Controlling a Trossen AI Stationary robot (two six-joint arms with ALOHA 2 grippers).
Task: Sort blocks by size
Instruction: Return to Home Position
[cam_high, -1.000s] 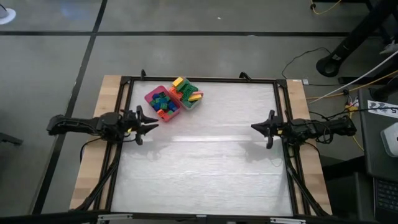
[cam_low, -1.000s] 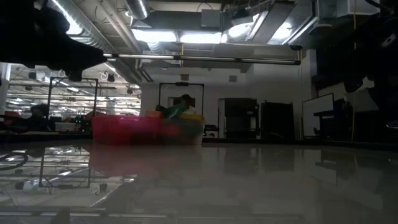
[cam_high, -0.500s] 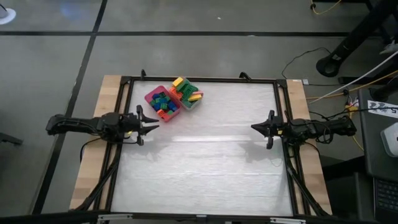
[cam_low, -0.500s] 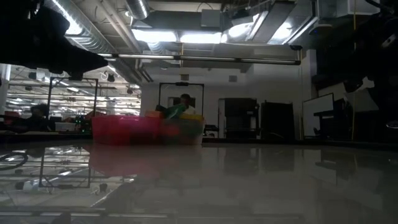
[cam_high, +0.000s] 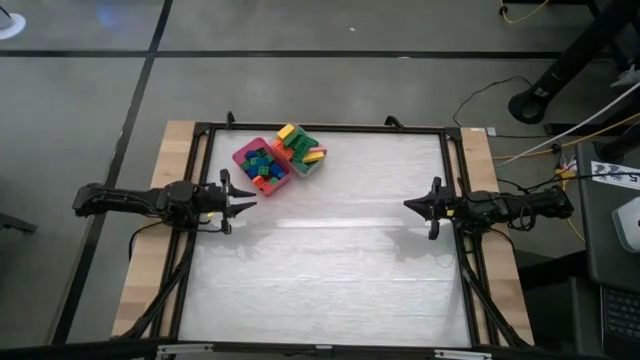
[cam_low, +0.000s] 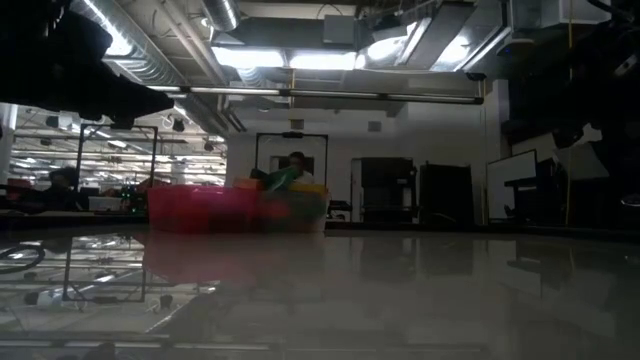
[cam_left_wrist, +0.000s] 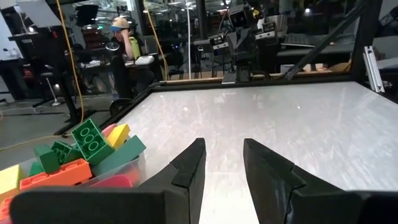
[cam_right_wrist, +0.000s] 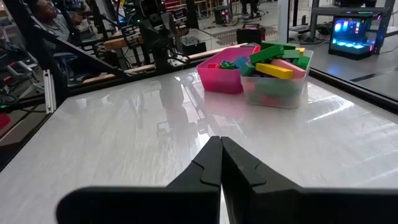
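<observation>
The blocks lie in two trays at the table's far left. Short squarish blocks (cam_high: 260, 165) fill the pink tray (cam_high: 240, 157). Long bars (cam_high: 298, 143) are piled in the clear tray (cam_high: 312, 168) beside it. Both trays also show in the right wrist view, the pink tray (cam_right_wrist: 217, 78) and the clear tray (cam_right_wrist: 273, 93). My left gripper (cam_high: 250, 204) hovers at the table's left edge, just nearer than the pink tray, open and empty (cam_left_wrist: 222, 165). My right gripper (cam_high: 408, 204) hovers at the table's right side, shut and empty (cam_right_wrist: 221, 163).
A dark metal frame (cam_high: 320, 128) runs around the white table top. The wide middle and near part of the table (cam_high: 320, 270) holds no objects. In the room beyond the table a person (cam_left_wrist: 121, 37) sits at a desk.
</observation>
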